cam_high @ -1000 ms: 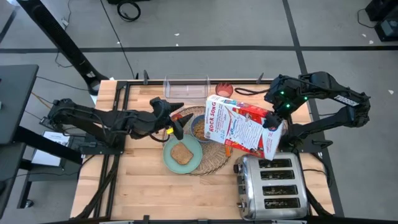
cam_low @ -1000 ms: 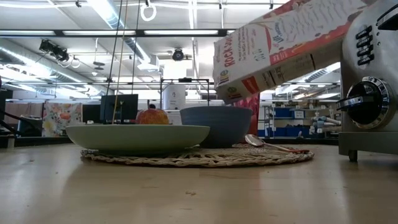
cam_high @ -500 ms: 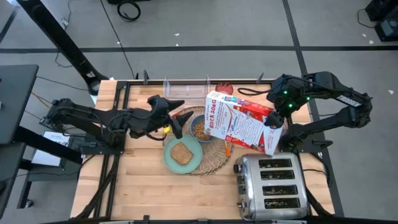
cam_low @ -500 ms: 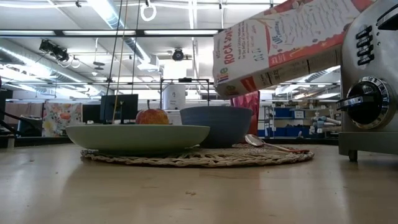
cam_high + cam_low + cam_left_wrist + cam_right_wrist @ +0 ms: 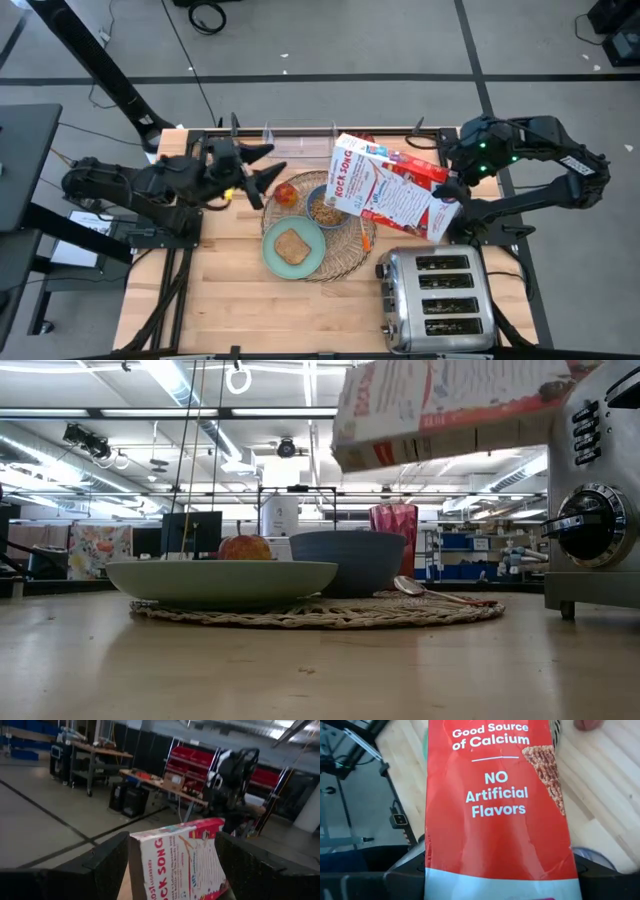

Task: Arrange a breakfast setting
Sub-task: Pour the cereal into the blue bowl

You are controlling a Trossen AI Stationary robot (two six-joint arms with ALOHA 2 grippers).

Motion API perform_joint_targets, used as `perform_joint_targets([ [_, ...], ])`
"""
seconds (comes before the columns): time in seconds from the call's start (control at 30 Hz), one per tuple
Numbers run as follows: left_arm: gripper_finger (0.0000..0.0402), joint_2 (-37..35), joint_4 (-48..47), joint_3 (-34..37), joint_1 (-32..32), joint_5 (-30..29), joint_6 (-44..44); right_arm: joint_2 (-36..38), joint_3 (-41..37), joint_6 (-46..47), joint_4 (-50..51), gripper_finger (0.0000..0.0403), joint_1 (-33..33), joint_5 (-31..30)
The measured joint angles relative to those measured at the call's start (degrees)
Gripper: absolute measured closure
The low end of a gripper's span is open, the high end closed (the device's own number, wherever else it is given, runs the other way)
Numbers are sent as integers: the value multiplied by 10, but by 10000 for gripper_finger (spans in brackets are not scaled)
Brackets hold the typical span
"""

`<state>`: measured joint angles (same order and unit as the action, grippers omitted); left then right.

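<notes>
Cardboard cereal box (image 5: 390, 190) now higher, leveller

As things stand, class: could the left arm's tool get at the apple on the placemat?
Probably yes. The left tool hangs open well above and a little behind the apple, with nothing between them; the cereal box in the right tool sits farther over.

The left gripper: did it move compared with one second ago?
Yes. In the high view the left gripper has pulled back off the wicker placemat, away from the blue bowl and toward the table's left rear, jaws open.
</notes>
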<state>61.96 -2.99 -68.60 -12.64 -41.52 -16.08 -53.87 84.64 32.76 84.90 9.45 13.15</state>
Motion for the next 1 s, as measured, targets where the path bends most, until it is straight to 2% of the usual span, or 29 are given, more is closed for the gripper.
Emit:
perform_joint_targets([
  [0.17, 104, -21, 57, 0, 0, 0, 37, 24, 0, -30, -28, 170, 0, -1],
  [0.3, 104, -27, 123, 0, 0, -1, 98, 46, 0, -49, -58, 170, 0, -14],
  [0.53, 104, -35, 251, 0, 0, -13, 221, 81, 0, -73, -185, 170, 0, -36],
  [0.67, 104, -44, 270, 0, 0, -7, 227, 91, 0, -107, -273, 170, 0, -74],
  [0.83, 104, -42, 267, 0, 0, 41, 214, 94, 0, -167, -353, 170, 0, -128],
  [1.0, 104, -32, 260, 0, -2, 61, 212, 99, -40, -209, -504, 170, 0, -132],
])
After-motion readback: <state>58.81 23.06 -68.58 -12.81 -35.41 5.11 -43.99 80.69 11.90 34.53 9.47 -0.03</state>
